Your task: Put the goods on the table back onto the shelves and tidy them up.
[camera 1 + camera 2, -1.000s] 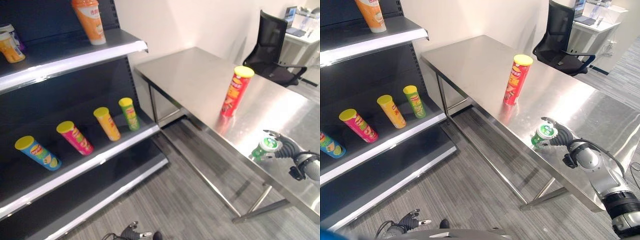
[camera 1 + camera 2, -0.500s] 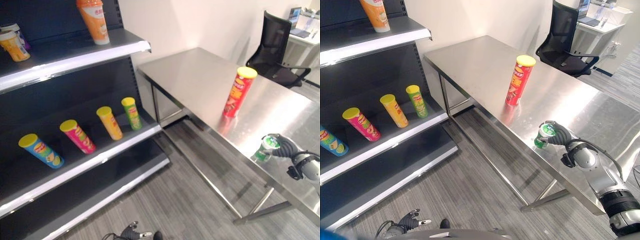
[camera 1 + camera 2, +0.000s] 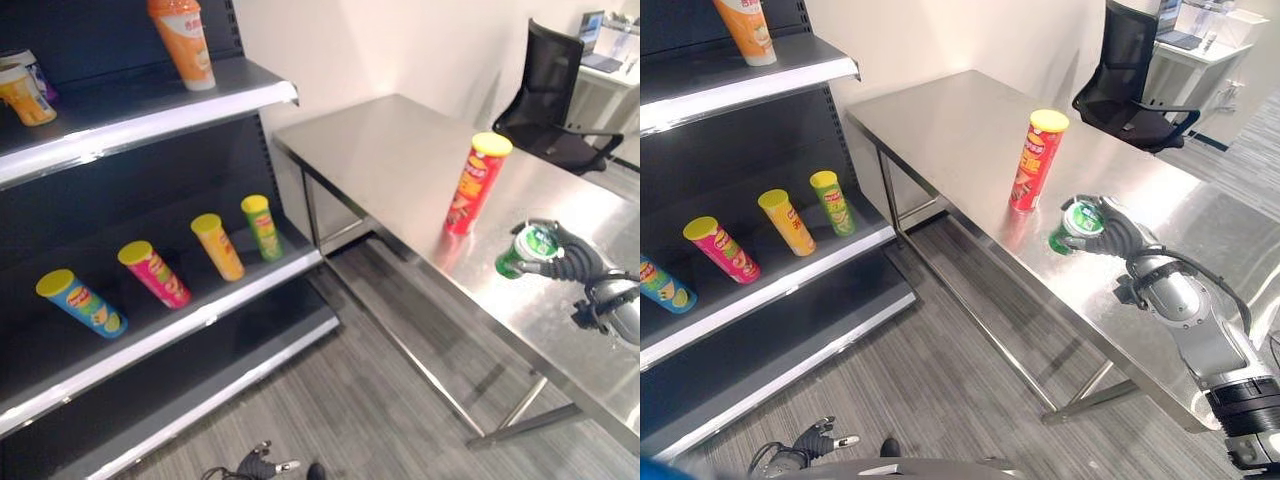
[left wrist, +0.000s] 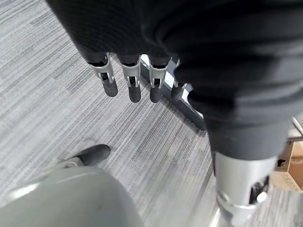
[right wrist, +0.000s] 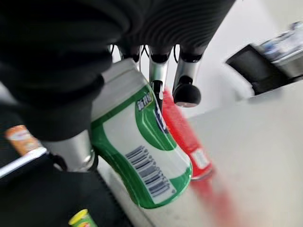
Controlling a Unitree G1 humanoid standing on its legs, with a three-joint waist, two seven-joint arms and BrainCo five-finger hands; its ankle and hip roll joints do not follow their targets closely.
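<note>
Plainly the right hand (image 3: 1118, 232) is curled round the small green-and-white plastic tub (image 3: 1072, 226), lifted off the steel table (image 3: 950, 125); a loose hold could drop it near the front edge, or knock the tall red crisp tube (image 3: 1036, 160).

You see a green-and-white bottle (image 3: 1076, 224), a red can with yellow lid (image 3: 1037, 160), a silver table (image 3: 960, 130), and grey striped floor (image 3: 930, 380).

head stereo downward, wrists close-up
</note>
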